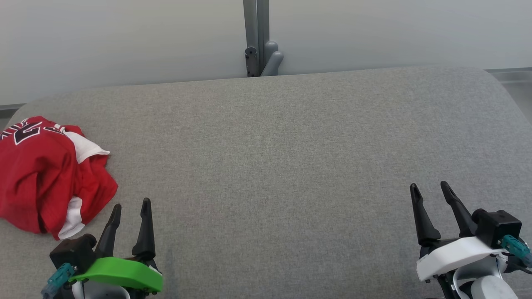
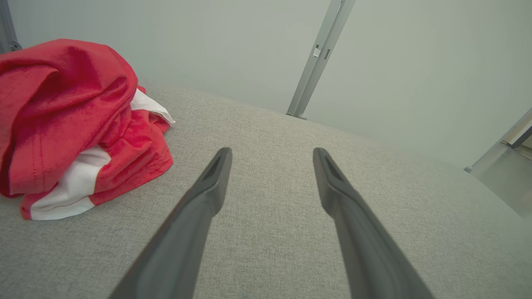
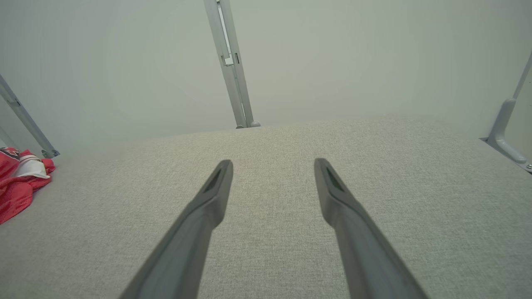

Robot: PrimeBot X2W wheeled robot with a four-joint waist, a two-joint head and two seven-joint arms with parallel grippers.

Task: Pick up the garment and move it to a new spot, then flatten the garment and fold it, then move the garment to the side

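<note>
A grey fabric tabletop [image 1: 270,166] spans the scene. The garment [image 1: 45,174] lies at its left edge in a crumpled heap, red with white panels and dark white-edged lettering. Just near-right of the garment, the left claw [image 1: 131,205] stands apart and empty. The right claw [image 1: 429,186], at the near right, is likewise apart and empty.

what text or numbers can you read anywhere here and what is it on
"2": a large black figure edged in white on the crumpled red garment; it is creased, so this reading is likely, not certain.
Other black marks beside it on the garment: folded and cut off, unreadable.
No other text can be seen.
</note>
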